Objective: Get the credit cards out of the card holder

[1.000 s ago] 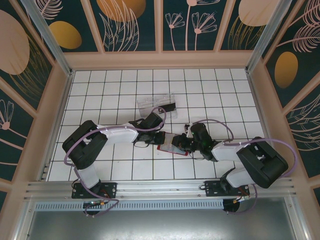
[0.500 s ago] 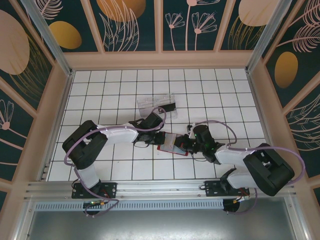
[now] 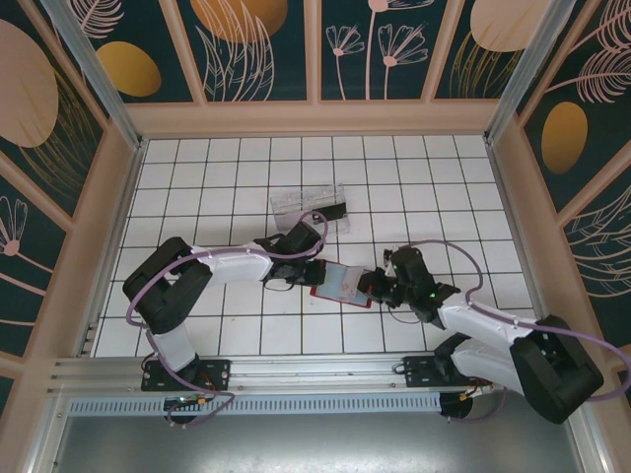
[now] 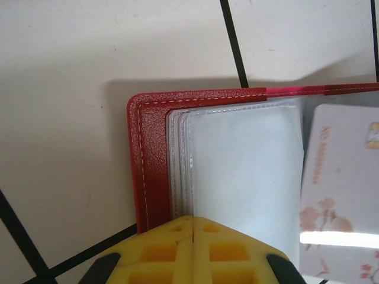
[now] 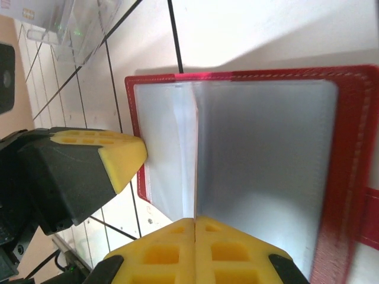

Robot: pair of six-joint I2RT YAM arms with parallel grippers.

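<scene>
Lying open and flat on the tiled table [image 3: 246, 325], the red card holder [image 3: 340, 282] sits in the front middle, between the two grippers. Clear plastic sleeves [image 4: 243, 171] are stacked inside, grey in the wrist views. A pale card [image 4: 340, 195] with a chip and flower print shows on the holder's right part in the left wrist view; I can't tell if it is sleeved or loose.

Left gripper [image 3: 306, 273] is at the holder's left edge with its jaws closed, the yellow tips meeting right at the sleeve edges [image 4: 192, 231]. From the right wrist, one of its yellow fingers [image 5: 124, 155] touches the red border. I can't tell whether it pinches a sleeve or just presses down.

Right gripper [image 3: 371, 286] is at the holder's right side, jaws also closed. Its tips [image 5: 195, 234] sit on the free edge of a sleeve near the fold, and any grip on that sleeve is unclear.

Clear tray [image 3: 296, 204] stands well behind the holder, with a dark card [image 3: 335, 212] in its right end.
</scene>
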